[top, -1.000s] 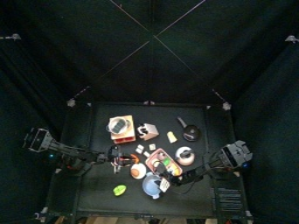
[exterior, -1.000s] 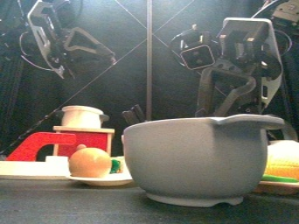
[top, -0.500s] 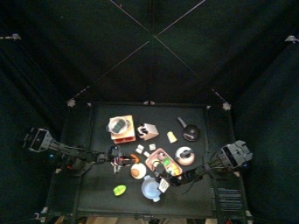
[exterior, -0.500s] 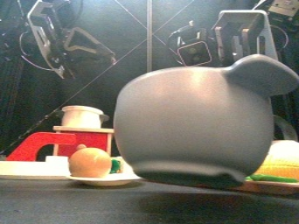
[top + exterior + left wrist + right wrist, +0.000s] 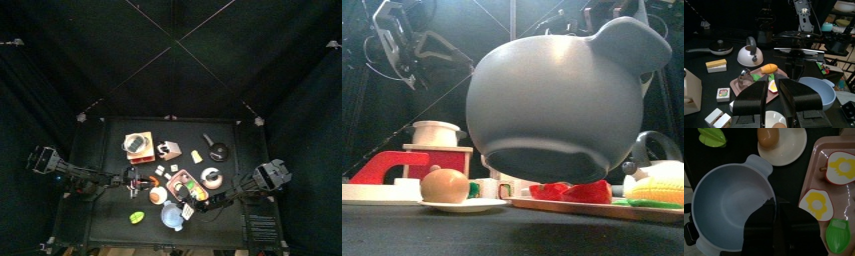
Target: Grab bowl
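Observation:
The grey-blue bowl (image 5: 563, 95) hangs tilted above the table, its underside facing the front view. In the right wrist view the bowl (image 5: 731, 208) fills the left half, and my right gripper (image 5: 773, 210) is shut on its rim, one jaw inside and one outside. From above, the bowl (image 5: 174, 213) lies near the table's front with the right gripper (image 5: 198, 208) at its right side. The left gripper (image 5: 773, 92) rests at the table's left, with a narrow gap between its jaws and nothing in it, and it looks toward the bowl (image 5: 821, 90).
A pink tray (image 5: 814, 163) with toy red fruit halves lies beside the bowl. A small plate (image 5: 791, 145) holds a brown egg (image 5: 767, 134). A kettle (image 5: 749, 54) and a pan (image 5: 717, 49) stand further back. A red-and-white block (image 5: 409, 160) and corn (image 5: 656, 185) sit low in front.
The right gripper has closed on the bowl's rim and lifted it off the table, tipping its underside toward the front camera. The left arm has not moved.

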Robot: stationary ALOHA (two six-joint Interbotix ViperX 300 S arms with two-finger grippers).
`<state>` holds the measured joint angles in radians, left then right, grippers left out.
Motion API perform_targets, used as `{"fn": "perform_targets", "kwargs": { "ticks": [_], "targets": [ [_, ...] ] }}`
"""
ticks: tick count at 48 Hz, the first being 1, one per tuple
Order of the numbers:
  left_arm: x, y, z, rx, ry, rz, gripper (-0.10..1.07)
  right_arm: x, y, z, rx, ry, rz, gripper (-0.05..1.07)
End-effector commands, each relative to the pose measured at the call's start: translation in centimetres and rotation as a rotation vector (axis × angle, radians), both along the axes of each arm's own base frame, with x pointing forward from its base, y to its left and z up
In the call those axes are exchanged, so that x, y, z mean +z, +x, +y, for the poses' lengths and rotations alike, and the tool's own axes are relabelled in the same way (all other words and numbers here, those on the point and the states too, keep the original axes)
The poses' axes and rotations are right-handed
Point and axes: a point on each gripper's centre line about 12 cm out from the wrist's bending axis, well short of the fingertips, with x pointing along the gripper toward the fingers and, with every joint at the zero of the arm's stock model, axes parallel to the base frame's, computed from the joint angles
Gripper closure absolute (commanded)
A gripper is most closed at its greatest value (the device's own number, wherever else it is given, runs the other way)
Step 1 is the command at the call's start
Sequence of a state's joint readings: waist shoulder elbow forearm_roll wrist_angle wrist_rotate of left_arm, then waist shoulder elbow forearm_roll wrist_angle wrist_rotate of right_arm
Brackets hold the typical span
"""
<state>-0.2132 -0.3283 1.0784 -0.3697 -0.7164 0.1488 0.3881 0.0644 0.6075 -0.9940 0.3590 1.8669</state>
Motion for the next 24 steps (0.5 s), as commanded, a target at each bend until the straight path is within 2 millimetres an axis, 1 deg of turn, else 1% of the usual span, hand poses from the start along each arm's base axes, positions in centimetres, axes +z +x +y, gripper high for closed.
{"fn": "perform_targets", "kwargs": {
  "ticks": [1, 24],
  "targets": [
    [0.54, 0.22, -0.15, -0.004, -0.002, -0.018, 0.36, 2.36, 0.6, 0.0, -0.002, 0.03, -0.064, 0.58],
    [0.59, 0.19, -0.19, -0.006, -0.003, -0.02, 0.36, 2.26, 0.76, -0.82, -0.021, 0.028, -0.062, 0.58]
  ]
}}
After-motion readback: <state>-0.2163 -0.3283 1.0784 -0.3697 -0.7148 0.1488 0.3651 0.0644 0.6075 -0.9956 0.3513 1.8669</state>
